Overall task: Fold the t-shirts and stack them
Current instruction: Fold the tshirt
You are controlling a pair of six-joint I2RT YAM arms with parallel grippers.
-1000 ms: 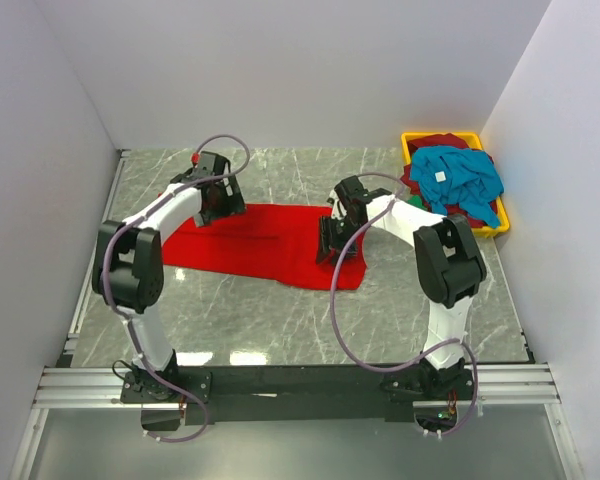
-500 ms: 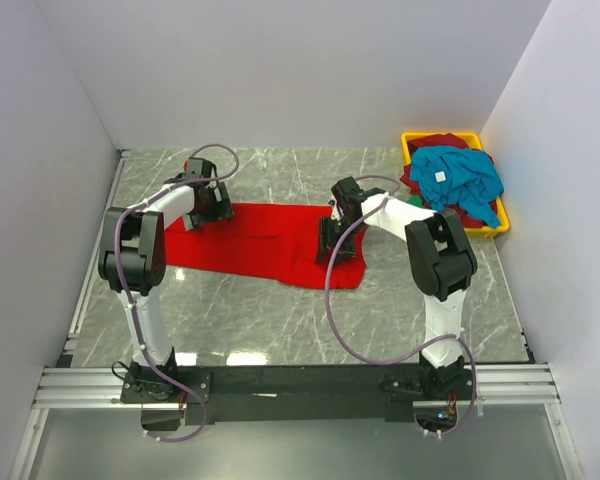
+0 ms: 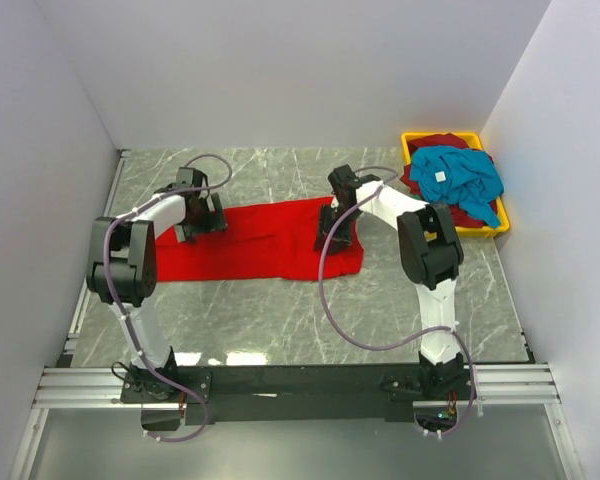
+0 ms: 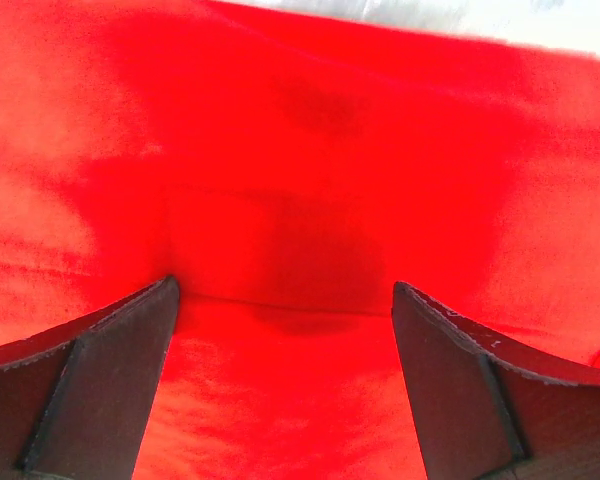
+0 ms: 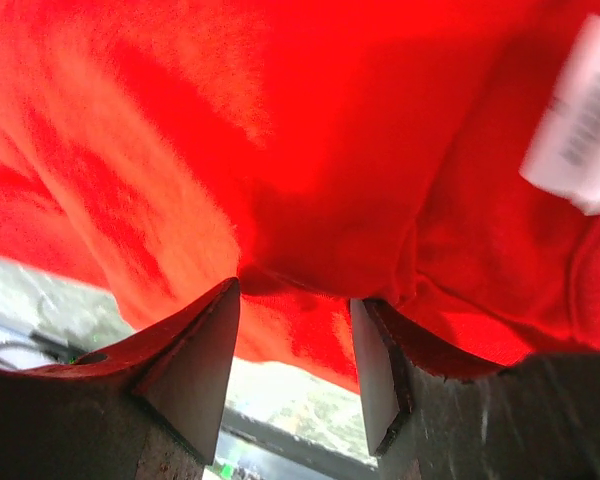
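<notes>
The bright red t-shirt (image 3: 265, 240) lies spread in a wide band across the middle of the marble table (image 3: 280, 320). My left gripper (image 3: 202, 215) stands on its left part. In the left wrist view that gripper (image 4: 282, 288) is open wide, with flat red cloth (image 4: 300, 150) filling the view under it. My right gripper (image 3: 335, 228) is at the shirt's right end. The right wrist view shows it (image 5: 295, 292) part open at a thick fold of red cloth (image 5: 310, 150) near a white tag (image 5: 580, 120). A teal-blue t-shirt (image 3: 460, 175) lies over a maroon one (image 3: 445, 142).
A yellow bin (image 3: 413, 137) at the back right corner holds the heaped shirts. White walls close in the table on the left, back and right. The metal rail (image 3: 280, 380) with both arm bases runs along the near edge.
The right gripper has moved away from the bases and the left one further left. The red shirt has been drawn from a slanted shape into a straighter horizontal band, its lower right corner pulled back.
</notes>
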